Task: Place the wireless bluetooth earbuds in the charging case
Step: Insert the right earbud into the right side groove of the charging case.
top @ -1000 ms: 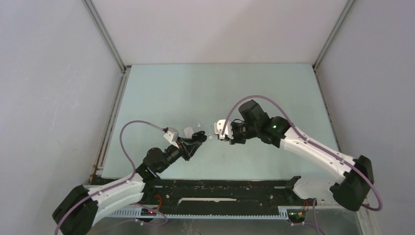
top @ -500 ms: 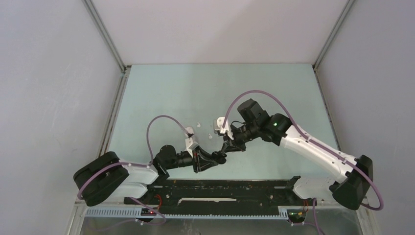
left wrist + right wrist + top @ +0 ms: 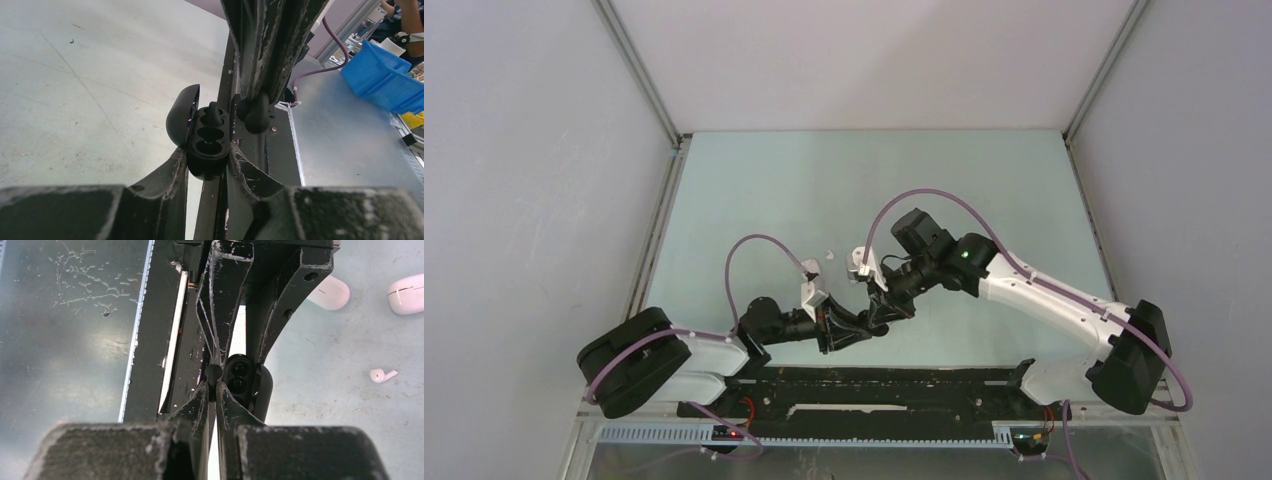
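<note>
My left gripper [image 3: 209, 151] is shut on a black charging case [image 3: 206, 145] with its lid [image 3: 180, 117] swung open to the left. Two sockets face the camera; a dark lump stands at the far one, and I cannot tell what it is. My right gripper [image 3: 213, 383] is shut on a black earbud [image 3: 213, 373], held just beside the case [image 3: 240, 377] and level with its sockets. In the top view both grippers meet near the table's front middle, left gripper [image 3: 874, 326], right gripper [image 3: 880, 309]. The earbud [image 3: 257, 114] hangs to the right of the case.
Two white cases [image 3: 327, 292] [image 3: 407, 294] and a loose white earbud [image 3: 382, 375] lie on the pale table beyond the grippers. A black rail [image 3: 874, 380] runs along the near edge. A blue bin [image 3: 380, 75] sits off the table.
The left arm swung right to the front middle, carrying the case. The right gripper moved toward the front until its earbud sits beside the open case.
</note>
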Controlling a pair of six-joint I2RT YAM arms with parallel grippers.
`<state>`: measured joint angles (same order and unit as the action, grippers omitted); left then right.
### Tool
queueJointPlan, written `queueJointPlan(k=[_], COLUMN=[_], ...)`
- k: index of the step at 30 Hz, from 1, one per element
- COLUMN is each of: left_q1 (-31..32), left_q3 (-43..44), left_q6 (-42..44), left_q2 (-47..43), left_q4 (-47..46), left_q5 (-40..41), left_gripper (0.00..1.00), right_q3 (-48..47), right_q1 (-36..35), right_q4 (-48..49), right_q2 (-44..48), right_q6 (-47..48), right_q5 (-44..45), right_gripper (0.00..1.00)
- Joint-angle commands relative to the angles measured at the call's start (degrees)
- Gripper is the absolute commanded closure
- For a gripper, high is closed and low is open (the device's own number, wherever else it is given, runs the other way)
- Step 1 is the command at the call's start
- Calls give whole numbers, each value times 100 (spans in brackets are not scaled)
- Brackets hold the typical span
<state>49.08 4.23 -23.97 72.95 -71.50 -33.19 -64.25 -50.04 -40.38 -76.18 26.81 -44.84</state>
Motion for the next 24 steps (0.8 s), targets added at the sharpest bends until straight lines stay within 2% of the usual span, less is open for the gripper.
queueJointPlan(k=[1,24], left_q1=[32,34], left_q3=[70,-37], left_q6=[41,145], left_q2=[-156,-355], left_q4=[-323,-334], left_q5=[-53,40], left_gripper=[99,99], right_q3=[-211,-205], right_q1=[-87,-123], right_q4=[246,282], right_q2=[-150,-293], right_q6=[-106,-125], right_q5=[-23,417], right_gripper=[100,100])
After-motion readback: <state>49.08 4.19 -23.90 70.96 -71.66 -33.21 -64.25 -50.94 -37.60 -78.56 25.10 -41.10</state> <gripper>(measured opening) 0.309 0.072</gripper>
